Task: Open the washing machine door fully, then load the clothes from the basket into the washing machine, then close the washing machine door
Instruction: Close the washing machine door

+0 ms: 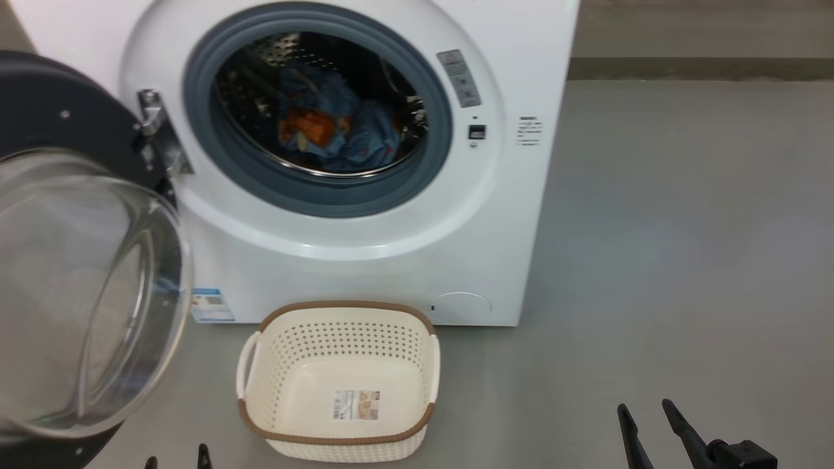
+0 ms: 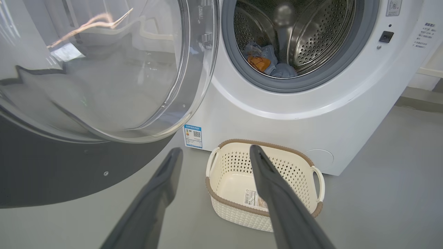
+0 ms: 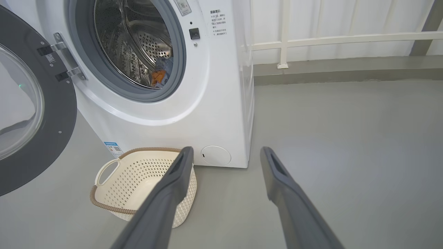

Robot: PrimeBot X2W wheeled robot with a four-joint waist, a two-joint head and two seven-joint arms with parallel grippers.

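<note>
Head view — clothes [image 1: 339,130] loaded, basket [image 1: 345,305] empty; door [image 1: 85,293] is being readied for pushing shut — left gripper [image 1: 177,457], right gripper [image 1: 645,408] wide.

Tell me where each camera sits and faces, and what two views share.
Head view: on the head, facing forward and down at the washing machine, open door and basket; left gripper and right gripper sit low.
Left wrist view: on the left wrist, facing door and basket along its own open gripper.
Right wrist view: on the right wrist, facing washing machine and floor along its own open gripper.
Shared: both wrist views show clothes in the drum.
</note>
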